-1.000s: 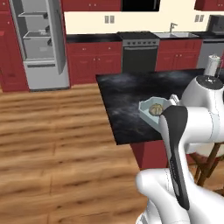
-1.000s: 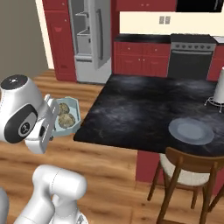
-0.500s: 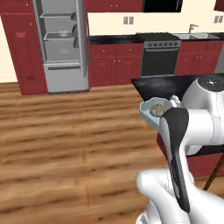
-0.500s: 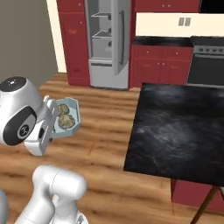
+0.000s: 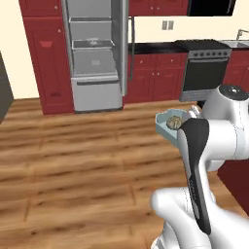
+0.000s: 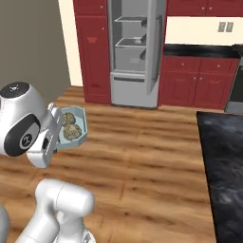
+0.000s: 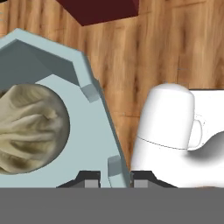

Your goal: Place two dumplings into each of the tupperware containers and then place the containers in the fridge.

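the pincer [image 7: 114, 178] is clamped on the rim of the blue-green container [image 6: 76, 128], which carries two dumplings [image 6: 70, 132] and is held well apart from the open fridge [image 6: 135, 52]. carry it level, approach a grey shelf slowly, and release only once it rests flat.

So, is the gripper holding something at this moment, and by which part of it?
Yes: the gripper holds the pale blue-green container by its rim wall, one finger on each side. Two dumplings lie inside.
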Motion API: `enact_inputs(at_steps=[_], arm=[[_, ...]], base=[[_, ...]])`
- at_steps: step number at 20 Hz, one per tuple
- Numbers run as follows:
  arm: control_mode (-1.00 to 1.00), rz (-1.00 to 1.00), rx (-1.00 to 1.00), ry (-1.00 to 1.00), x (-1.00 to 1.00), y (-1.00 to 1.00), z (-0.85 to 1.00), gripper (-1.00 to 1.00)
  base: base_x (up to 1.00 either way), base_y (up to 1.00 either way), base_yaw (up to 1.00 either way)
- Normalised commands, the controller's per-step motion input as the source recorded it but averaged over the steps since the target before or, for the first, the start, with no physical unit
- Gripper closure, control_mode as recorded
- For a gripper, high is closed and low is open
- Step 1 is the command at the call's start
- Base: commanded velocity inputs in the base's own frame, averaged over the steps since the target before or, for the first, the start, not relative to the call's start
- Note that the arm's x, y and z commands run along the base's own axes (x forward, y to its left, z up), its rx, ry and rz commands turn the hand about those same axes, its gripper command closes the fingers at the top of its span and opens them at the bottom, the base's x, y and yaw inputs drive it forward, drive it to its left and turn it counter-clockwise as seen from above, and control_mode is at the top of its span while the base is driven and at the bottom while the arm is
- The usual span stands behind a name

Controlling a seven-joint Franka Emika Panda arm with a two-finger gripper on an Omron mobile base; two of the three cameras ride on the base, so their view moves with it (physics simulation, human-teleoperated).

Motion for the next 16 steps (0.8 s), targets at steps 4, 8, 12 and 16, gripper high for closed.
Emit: enact_inputs(at_steps=[4, 8, 12, 16], arm=[[1.0, 0.0, 0.0, 0.0, 0.0, 0.0, 0.0, 1.0], [1.0, 0.0, 0.0, 0.0, 0.0, 0.0, 0.0, 1.0], [1.0, 0.0, 0.0, 0.0, 0.0, 0.0, 0.0, 1.0], [1.0, 0.0, 0.0, 0.0, 0.0, 0.0, 0.0, 1.0]], base=[[1.0, 1.0, -0.06], [1.0, 0.94, -0.1], [1.0, 0.9, -0.2], [1.0, 0.47, -0.22]])
